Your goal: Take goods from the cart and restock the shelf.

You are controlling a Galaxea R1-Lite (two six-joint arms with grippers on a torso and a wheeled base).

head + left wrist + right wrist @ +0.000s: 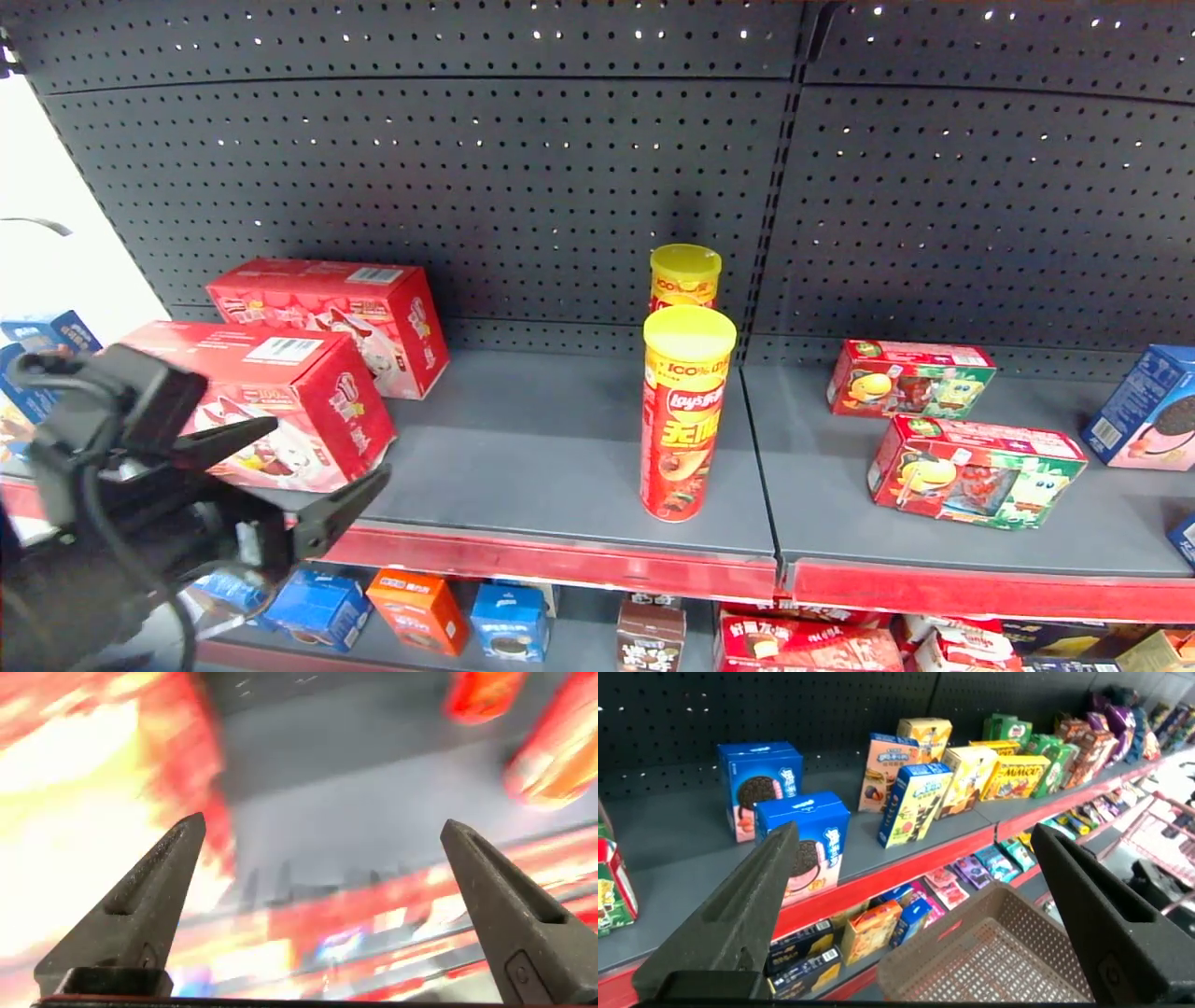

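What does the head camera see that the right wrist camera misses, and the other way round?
Head only: two chip cans, big red boxes, the left pincer, open. Right wrist only: the right pincer, open, a mesh basket, yellow and green boxes. Both: the grey shelf, pegboard, blue cookie boxes.

Dark perforated back panel (pixel 523 187) stands behind the grey shelf (pixel 560 439), divided by a slanting upright (pixel 780 187). Red edge strip (pixel 560 560) along the front. Bright white glare (pixel 56 187) at far left.
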